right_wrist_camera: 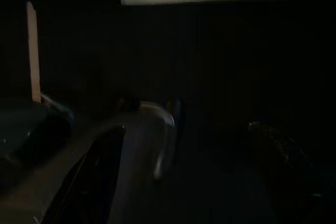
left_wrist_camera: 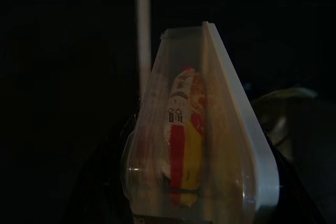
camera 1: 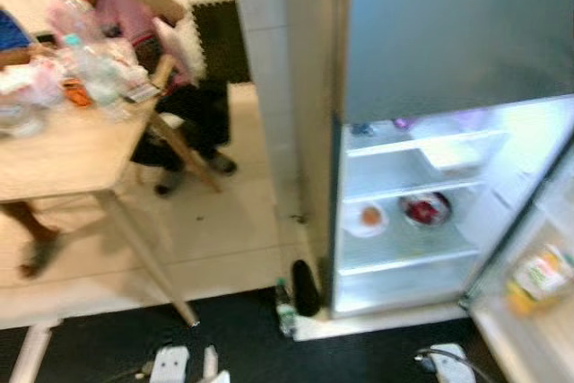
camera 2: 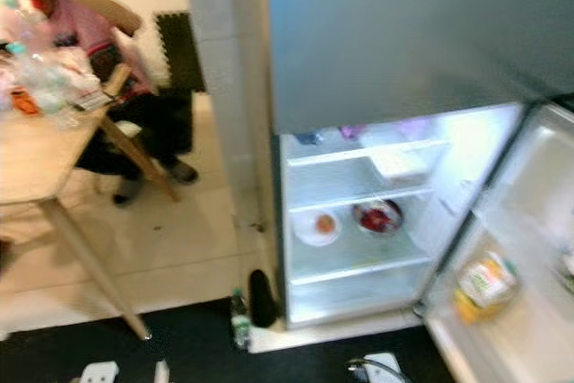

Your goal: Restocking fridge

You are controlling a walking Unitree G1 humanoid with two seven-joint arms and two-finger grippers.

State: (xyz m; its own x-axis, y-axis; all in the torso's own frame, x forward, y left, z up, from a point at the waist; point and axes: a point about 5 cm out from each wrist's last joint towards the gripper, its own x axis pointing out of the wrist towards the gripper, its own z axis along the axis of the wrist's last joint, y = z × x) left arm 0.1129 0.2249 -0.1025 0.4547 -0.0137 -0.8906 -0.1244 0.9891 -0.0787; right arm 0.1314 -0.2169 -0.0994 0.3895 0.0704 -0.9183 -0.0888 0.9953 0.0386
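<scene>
In the left wrist view, my left gripper (left_wrist_camera: 197, 208) is shut on a clear wedge-shaped plastic pack (left_wrist_camera: 210, 129) with a red and yellow label inside. The rest of that view is dark. The fridge (camera 1: 430, 132) stands ahead on the right, its lower compartment lit and its door (camera 1: 538, 311) swung open to the right. On a middle shelf sit a white plate with an orange item (camera 1: 368, 218) and a bowl of something red (camera 1: 426, 210). A white container (camera 1: 453, 154) lies on the shelf above. My right gripper (right_wrist_camera: 184, 171) hangs open in the dark, holding nothing.
A yellow and green carton (camera 1: 541, 275) stands in the door shelf. A small bottle (camera 1: 285, 309) and a dark object (camera 1: 306, 286) stand on the floor by the fridge's left corner. At the left, a person (camera 1: 170, 51) sits at a wooden table (camera 1: 63, 159) crowded with bottles.
</scene>
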